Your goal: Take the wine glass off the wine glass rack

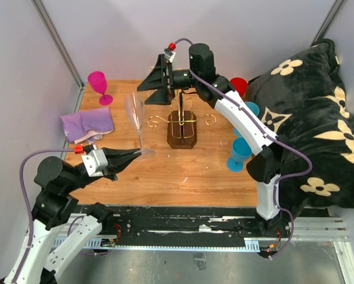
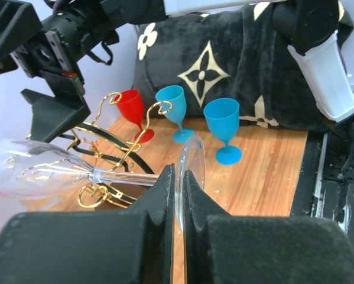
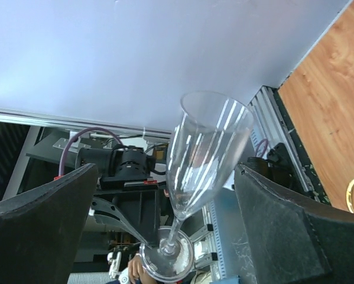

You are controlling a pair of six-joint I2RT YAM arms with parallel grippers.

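Observation:
A clear, tall wine glass (image 1: 135, 115) stands tilted to the left of the wine glass rack (image 1: 182, 125) and apart from it. The rack is gold wire on a dark wooden base. My left gripper (image 1: 143, 154) is shut on the glass's round foot (image 2: 192, 168), whose disc is pinched between the black fingers (image 2: 159, 195). The stem and bowl (image 2: 35, 171) point away to the left in the left wrist view. My right gripper (image 1: 156, 83) hangs above and behind the rack, wide open and holding nothing. In its own view the glass bowl (image 3: 206, 148) shows farther off between the spread fingers (image 3: 41, 231).
A pink goblet (image 1: 98, 84) and a purple cloth (image 1: 88, 124) lie at the back left. A red goblet (image 1: 239, 84) and two blue goblets (image 1: 240, 152) (image 1: 251, 109) stand right of the rack. A black flower-patterned blanket (image 1: 309, 118) fills the right side.

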